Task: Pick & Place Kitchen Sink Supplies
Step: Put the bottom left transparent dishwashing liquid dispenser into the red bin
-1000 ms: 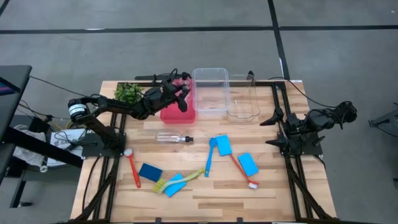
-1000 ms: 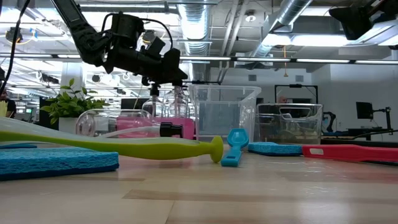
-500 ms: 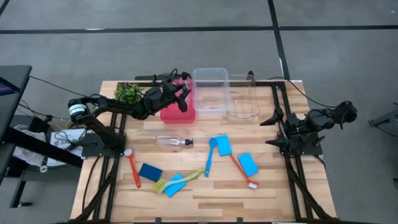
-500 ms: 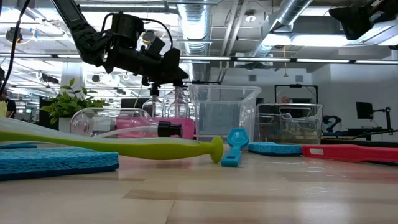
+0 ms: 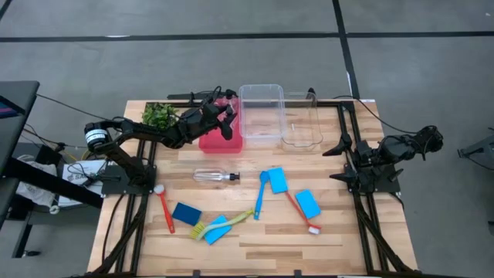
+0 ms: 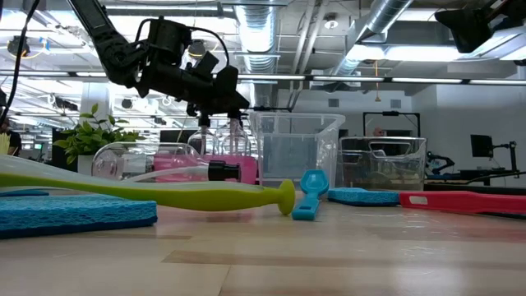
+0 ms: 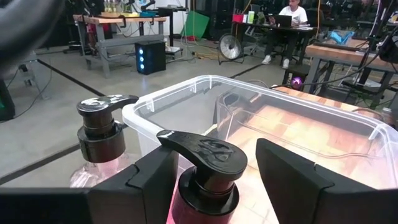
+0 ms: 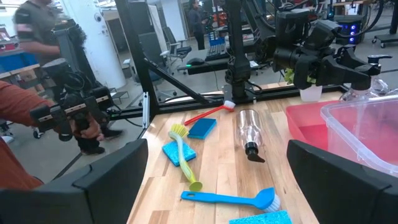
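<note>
Bottles first: the left gripper [image 5: 224, 117] hangs over the red plastic tray [image 5: 220, 139] at the far side of the worktop [image 5: 255, 247], fingers spread either side of the black pump cap of a clear pump bottle [image 7: 205, 180] standing in that tray; a second clear pump bottle [image 7: 102, 146] stands just beside it, and the clear plastic bin [image 5: 261, 116] sits right past the fingertips; in the wrist view there's a visible gap between the right finger and the cap, so I'd say nothing is pinched.

Right gripper [image 8: 217, 180] waits over the worktop's right side, fingers wide apart, holding nothing.

Everything else lies on the wood nearer the front than the left gripper: a clear plastic bottle with a black cap [image 5: 214, 174] on its side just below the tray; a red long-handled brush [image 5: 165, 207]; a dark blue rectangular sponge [image 5: 186, 213]; a yellow-green brush [image 5: 224, 224] lying across a light blue sponge [image 5: 216, 229]; a blue brush [image 5: 261, 194]; two more blue sponges [image 5: 277, 180] [image 5: 307, 204] with another red brush [image 5: 301, 213] between them.

What could go wrong, my guess: lifting away at an angle could clip the pump spout and topple the bottle into its neighbour; the lying bottle will roll if nudged off-centre; the crossed brush and sponge could get dragged along together.
</note>
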`<action>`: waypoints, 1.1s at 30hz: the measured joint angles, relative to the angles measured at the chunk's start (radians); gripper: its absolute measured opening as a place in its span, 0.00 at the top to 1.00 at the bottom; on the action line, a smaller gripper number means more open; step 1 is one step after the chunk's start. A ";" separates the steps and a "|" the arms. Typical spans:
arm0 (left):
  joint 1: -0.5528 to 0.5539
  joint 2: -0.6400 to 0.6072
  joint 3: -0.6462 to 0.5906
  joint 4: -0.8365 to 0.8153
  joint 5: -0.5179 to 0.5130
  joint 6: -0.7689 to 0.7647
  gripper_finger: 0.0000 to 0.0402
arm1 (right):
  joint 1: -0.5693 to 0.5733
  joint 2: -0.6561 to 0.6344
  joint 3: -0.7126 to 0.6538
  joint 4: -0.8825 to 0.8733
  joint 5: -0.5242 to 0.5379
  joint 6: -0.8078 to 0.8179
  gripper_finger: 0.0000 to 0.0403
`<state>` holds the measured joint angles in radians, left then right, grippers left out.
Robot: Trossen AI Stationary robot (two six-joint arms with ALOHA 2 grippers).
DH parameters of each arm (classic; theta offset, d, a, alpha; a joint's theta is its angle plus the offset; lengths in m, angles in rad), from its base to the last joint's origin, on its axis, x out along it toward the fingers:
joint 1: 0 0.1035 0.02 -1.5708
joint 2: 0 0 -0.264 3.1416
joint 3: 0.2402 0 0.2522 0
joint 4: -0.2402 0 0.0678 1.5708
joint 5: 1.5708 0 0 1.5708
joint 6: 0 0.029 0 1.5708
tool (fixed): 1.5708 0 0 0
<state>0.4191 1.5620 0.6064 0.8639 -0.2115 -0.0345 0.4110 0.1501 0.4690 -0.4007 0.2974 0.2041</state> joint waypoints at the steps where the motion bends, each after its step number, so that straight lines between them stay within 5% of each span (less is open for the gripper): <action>1: 0.000 0.000 0.000 0.000 0.000 0.000 0.46 | 0.000 0.000 0.000 0.000 0.000 0.003 0.06; 33: 0.009 0.014 0.000 -0.038 0.000 0.000 0.45 | 0.000 0.000 0.000 0.000 0.000 0.007 0.06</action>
<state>0.4282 1.5757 0.6060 0.8262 -0.2119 -0.0346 0.4109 0.1497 0.4690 -0.4004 0.2974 0.2111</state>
